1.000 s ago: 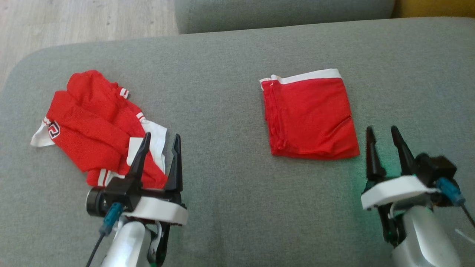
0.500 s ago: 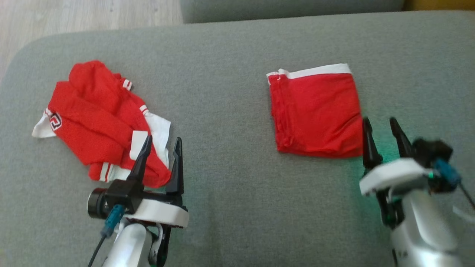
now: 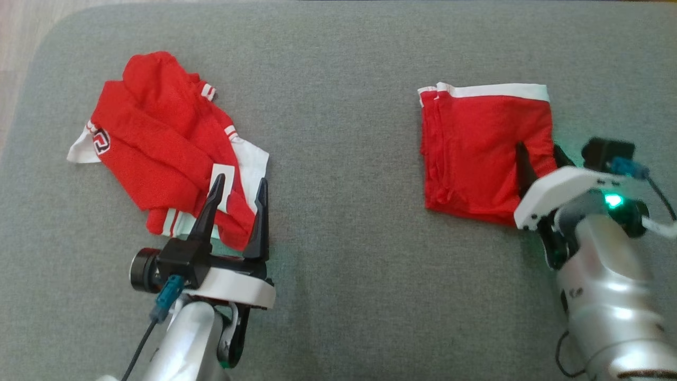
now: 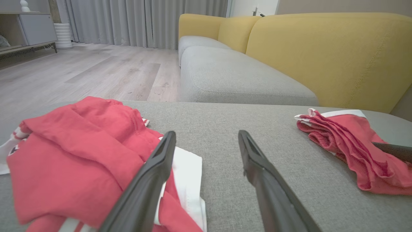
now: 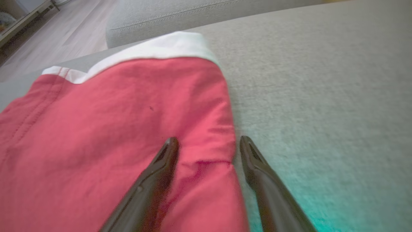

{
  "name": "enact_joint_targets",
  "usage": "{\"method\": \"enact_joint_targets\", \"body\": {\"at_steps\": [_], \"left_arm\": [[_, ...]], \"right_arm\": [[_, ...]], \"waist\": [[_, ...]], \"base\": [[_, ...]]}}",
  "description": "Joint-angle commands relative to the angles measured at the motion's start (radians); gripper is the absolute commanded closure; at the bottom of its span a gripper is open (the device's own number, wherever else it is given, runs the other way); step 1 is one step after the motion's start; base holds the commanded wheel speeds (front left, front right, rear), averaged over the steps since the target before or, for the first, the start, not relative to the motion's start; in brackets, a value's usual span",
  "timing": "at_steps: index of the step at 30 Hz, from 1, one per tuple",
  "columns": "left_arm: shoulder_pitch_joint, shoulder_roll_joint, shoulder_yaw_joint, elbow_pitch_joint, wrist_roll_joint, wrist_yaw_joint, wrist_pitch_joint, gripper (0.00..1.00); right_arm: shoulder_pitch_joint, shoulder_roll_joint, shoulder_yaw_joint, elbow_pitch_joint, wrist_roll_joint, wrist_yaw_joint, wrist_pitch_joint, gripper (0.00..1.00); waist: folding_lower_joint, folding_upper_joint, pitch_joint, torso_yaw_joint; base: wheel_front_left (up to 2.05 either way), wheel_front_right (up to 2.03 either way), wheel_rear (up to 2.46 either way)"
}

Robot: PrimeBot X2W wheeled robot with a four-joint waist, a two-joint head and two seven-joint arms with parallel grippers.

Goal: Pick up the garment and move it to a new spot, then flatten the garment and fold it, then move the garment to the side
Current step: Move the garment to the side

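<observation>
A folded red garment (image 3: 476,148) with a white band along its far edge lies flat on the right of the grey cushion (image 3: 344,211). My right gripper (image 3: 538,148) is open and low, straddling the garment's right edge. One finger lies over the red cloth (image 5: 128,112) and the other over bare cushion, as the right wrist view shows around my gripper (image 5: 209,139). A crumpled red and white jersey (image 3: 158,153) lies at the left. My left gripper (image 3: 240,181) is open at its near right corner, with one finger over the jersey (image 4: 74,154) and nothing held.
The cushion's rounded left edge drops to wood floor (image 3: 16,53). In the left wrist view a second grey seat (image 4: 231,74) and a yellow backrest (image 4: 322,54) stand beyond the cushion. Bare cushion lies between the two garments.
The head camera has tilted, shifting the whole picture. My right gripper has moved forward, from just short of the folded garment to straddling its right edge. The left gripper keeps its place by the jersey.
</observation>
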Motion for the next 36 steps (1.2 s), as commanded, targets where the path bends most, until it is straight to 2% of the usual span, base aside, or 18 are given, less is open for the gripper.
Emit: {"method": "enact_joint_targets", "body": {"at_steps": [1,2,7,12,16,21,22,26,31,36], "left_arm": [[-0.035,0.005,0.030,-0.023,-0.004,0.002,-0.008,0.00],[-0.034,0.005,0.031,-0.021,-0.004,0.003,-0.008,0.00],[-0.023,0.005,0.046,-0.018,0.001,0.007,-0.008,0.00],[-0.011,0.005,0.058,-0.022,0.006,0.005,-0.008,0.00],[-0.007,0.004,0.061,-0.029,0.006,0.006,-0.008,0.00],[-0.015,0.004,0.059,-0.042,0.009,0.003,-0.008,0.00],[-0.015,0.004,0.059,-0.042,0.009,0.003,-0.008,0.00],[-0.025,0.004,0.057,-0.045,0.009,-0.003,-0.008,0.00],[-0.032,0.004,0.058,-0.046,0.007,-0.004,-0.008,0.00],[-0.039,0.004,0.061,-0.044,0.006,-0.005,-0.008,0.00]], "right_arm": [[-0.011,0.015,0.040,0.019,-0.008,-0.002,0.014,0.57],[-0.017,0.015,0.049,0.034,-0.023,-0.002,0.010,1.00],[-0.039,0.005,0.039,0.063,-0.145,-0.002,-0.027,1.00],[-0.059,-0.058,0.043,0.052,-0.230,-0.002,-0.034,1.00],[-0.064,-0.170,0.071,0.049,-0.285,-0.002,-0.011,1.00],[-0.081,-0.363,0.086,0.054,-0.351,-0.002,0.023,1.00],[-0.081,-0.363,0.086,0.054,-0.351,-0.002,0.023,1.00],[-0.092,-0.471,0.054,0.046,-0.403,-0.002,0.045,1.00],[-0.098,-0.512,-0.014,0.024,-0.435,-0.002,0.057,1.00],[-0.085,-0.501,-0.078,-0.004,-0.464,-0.002,0.066,1.00]], "waist": [[-0.0001,0.0000,-0.003,0.002],[-0.0001,0.0000,-0.007,0.001],[-0.0001,0.0000,-0.033,-0.016],[-0.0001,0.0000,-0.056,-0.038],[-0.0001,0.0000,-0.059,-0.048],[-0.0001,0.0000,-0.033,-0.047],[-0.0001,0.0000,-0.033,-0.047],[-0.0001,0.0000,-0.011,-0.035],[-0.0001,0.0000,0.010,-0.023],[-0.0001,0.0000,0.022,-0.017]], "base": [[0.00,0.00,0.00],[0.00,0.00,0.00],[0.00,0.00,0.00],[0.00,0.00,0.00],[0.00,0.00,0.00],[0.00,0.00,0.00],[0.00,0.00,0.00],[0.00,0.00,0.00],[0.00,0.00,0.00],[0.00,0.00,0.00]]}}
